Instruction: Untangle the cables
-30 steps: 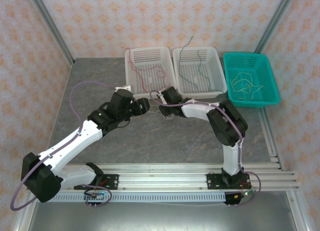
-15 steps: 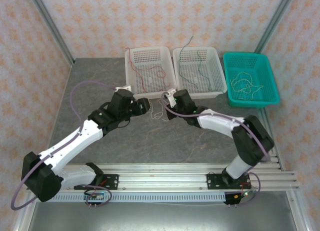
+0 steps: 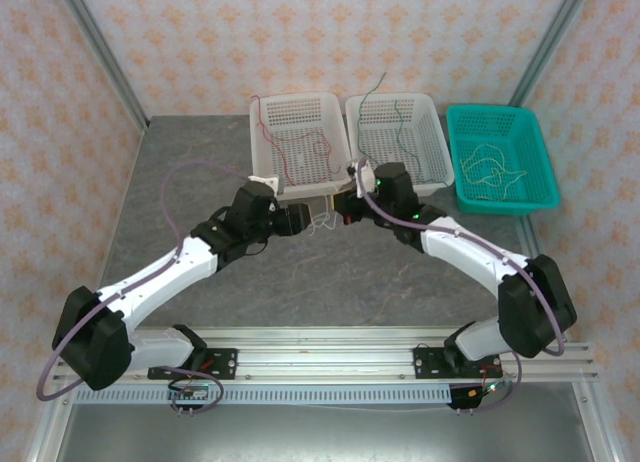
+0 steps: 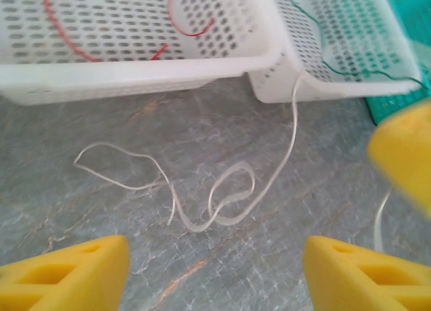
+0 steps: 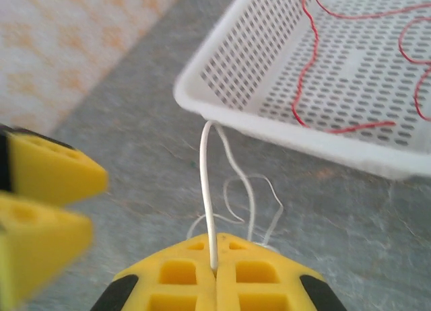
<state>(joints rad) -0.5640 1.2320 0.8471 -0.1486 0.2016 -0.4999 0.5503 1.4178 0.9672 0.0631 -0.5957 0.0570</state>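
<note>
Top external view: 3 baskets are seen in a row at the far edge of the grey table [image 3: 300,282], with both arms bent inward so that their grippers are brought near each other just in front of the 2 white ones. A whitish-grey cable [image 4: 232,221] is laid in loose loops on the table, just in front of the left white basket [image 4: 135,72] and the middle white basket [image 4: 273,79], and 1 end of it is drawn up and away to the right. In the right wrist view the right gripper [image 5: 214,260] is seen fully closed, with that cable pinched between its yellow jaws. From the pinch the strand is carried upward, bent over close to the left basket's rim, and dropped back to the loops below. In the left wrist view the left gripper [image 4: 215,274] is held with its jaws wide apart well above the table. Nothing is gripped, and the loops lie beyond the gap. Several red cables [image 3: 300,147] are contained in the left white basket, and green cables [image 3: 400,132] in the middle one, 1 of them trailing over its far rim. A tangle of thin pale wires [image 3: 490,170] is held in the teal basket [image 3: 500,109] at the right.
</note>
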